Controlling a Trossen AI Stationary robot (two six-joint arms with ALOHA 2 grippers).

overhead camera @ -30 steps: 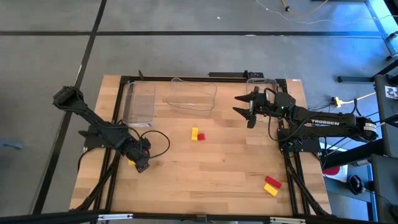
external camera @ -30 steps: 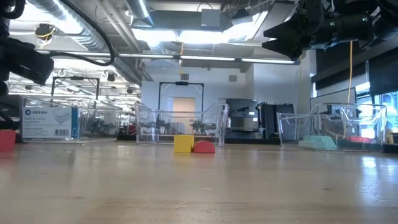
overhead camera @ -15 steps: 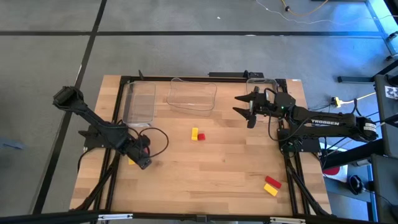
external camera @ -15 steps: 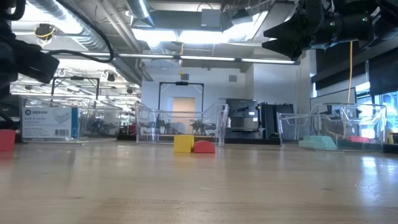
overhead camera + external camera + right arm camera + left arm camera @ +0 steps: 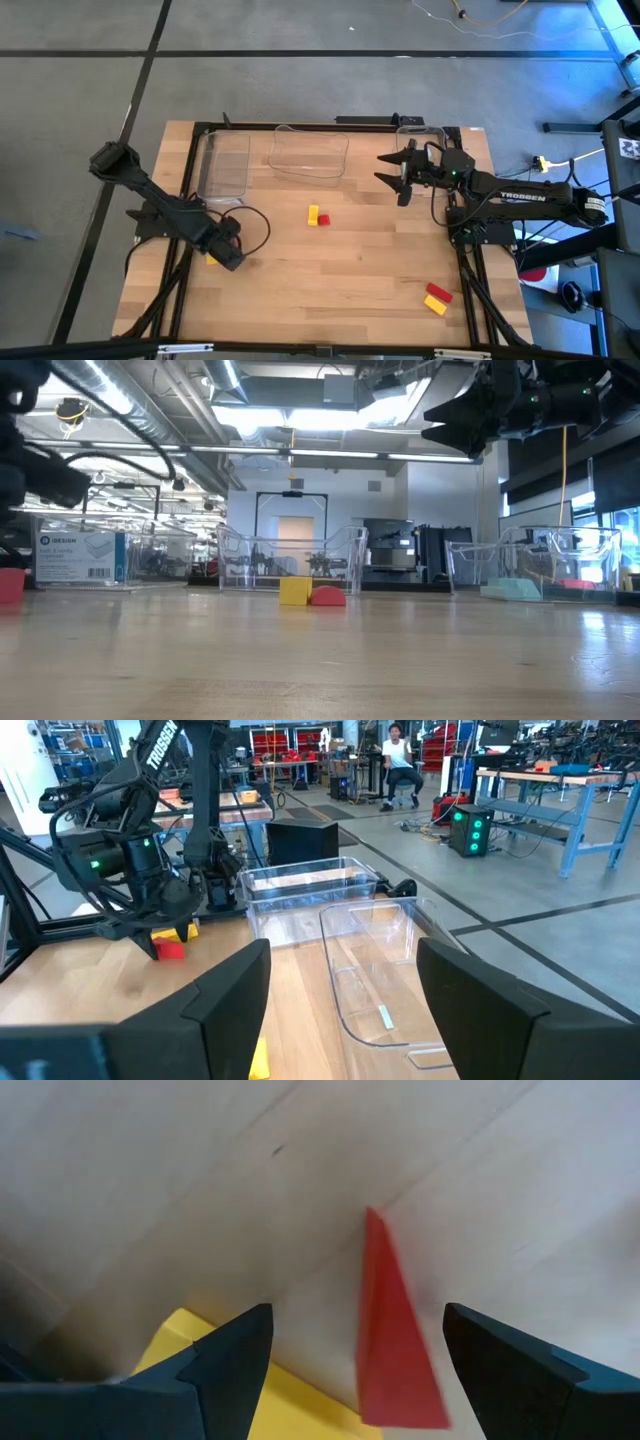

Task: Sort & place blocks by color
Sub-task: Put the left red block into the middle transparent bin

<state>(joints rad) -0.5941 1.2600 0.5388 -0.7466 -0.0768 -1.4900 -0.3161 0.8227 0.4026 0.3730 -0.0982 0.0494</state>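
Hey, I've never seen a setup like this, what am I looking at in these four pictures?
Two robot arms work at a wooden table, sorting toy blocks by colour. One picture looks down from above, one looks level across the tabletop, and two come from cameras on the arms' wrists.

The left gripper is low over the table's left edge, fingers open around a red block, with a yellow block beside it. Nothing is held. The right gripper waits open, raised near the far right corner.

A yellow and red pair lies mid-table, another pair near right. Clear bins line the far edge.
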